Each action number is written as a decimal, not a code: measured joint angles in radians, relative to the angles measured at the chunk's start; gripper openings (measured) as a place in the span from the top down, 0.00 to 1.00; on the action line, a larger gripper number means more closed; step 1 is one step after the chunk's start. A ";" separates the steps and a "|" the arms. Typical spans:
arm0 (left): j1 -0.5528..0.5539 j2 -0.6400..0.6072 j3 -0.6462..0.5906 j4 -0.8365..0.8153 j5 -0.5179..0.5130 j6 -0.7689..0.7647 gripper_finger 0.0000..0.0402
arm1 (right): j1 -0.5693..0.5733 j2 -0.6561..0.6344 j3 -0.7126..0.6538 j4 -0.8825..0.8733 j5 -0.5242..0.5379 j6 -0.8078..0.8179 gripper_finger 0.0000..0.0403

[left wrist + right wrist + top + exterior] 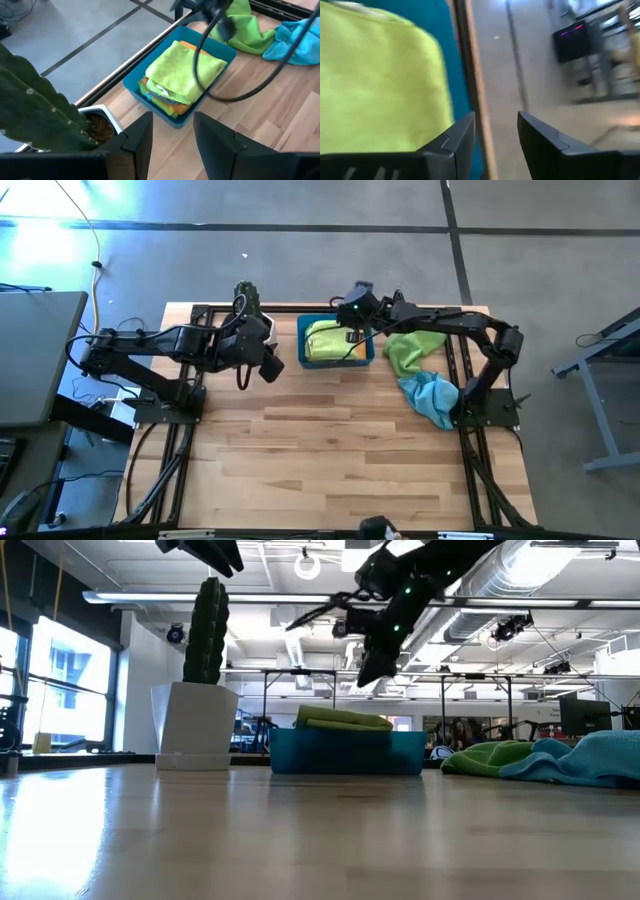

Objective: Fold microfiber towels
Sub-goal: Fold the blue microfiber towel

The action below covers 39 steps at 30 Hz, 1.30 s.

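Fingers of the right gripper stand parted with nothing between them, above the far edge of the blue bin, and the folded lime green towel on top of the stack lies beneath them. The left gripper waits in the air just beside the bin and near the potted cactus, its own fingers likewise spread and empty.

Judging by how things lie, the task looks well past its middle. The bin holds a neat pile of folded cloths: lime green on top, and under it the left wrist view shows an orange edge along with yellow and light blue at the open side of the stack. How many layers that makes cannot be counted with certainty, since the upper towel covers most of them.

Two towels are still unfolded on the tabletop, to the right of the bin: a second lime green towel in a loose heap, and a light blue towel crumpled just beside it, the two touching.

Counted: one bin, one cactus, one folded stack of at least three cloths, and two loose towels left to fold.
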 joint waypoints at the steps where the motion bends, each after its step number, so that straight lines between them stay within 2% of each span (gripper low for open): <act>1: 0.000 0.000 0.000 0.000 0.000 0.000 0.67 | -0.003 -0.017 0.000 -0.037 -0.017 0.034 0.65; 8: 0.000 0.000 0.000 0.000 0.000 0.001 0.67 | -0.017 -0.128 0.000 -0.336 -0.177 0.340 0.67; 13: 0.000 0.000 0.000 0.000 0.004 0.001 0.67 | -0.012 -0.150 0.000 -0.704 -0.319 0.721 0.67; 16: 0.000 0.000 0.000 0.000 0.004 0.001 0.67 | 0.001 -0.150 -0.046 -0.896 -0.338 0.933 0.67; 18: 0.000 0.000 0.000 0.000 0.004 0.001 0.67 | 0.025 -0.149 -0.103 -1.005 -0.338 1.004 0.67; 21: 0.000 0.000 0.000 0.000 0.005 0.004 0.67 | 0.072 -0.149 -0.214 -1.100 -0.350 1.023 0.67; 24: 0.000 0.000 0.000 0.000 0.027 0.027 0.67 | 0.116 -0.166 -0.335 -1.082 -0.396 1.015 0.67; 28: 0.000 0.000 0.000 0.001 0.042 0.025 0.67 | 0.165 -0.218 -0.503 -0.963 -0.510 1.012 0.67; 33: 0.000 0.000 0.000 0.018 0.030 0.019 0.67 | 0.193 -0.281 -0.636 -0.803 -0.491 1.081 0.67; 39: 0.000 0.000 0.000 0.151 0.024 0.019 0.67 | 0.240 -0.347 -0.716 -0.531 -0.518 1.016 0.67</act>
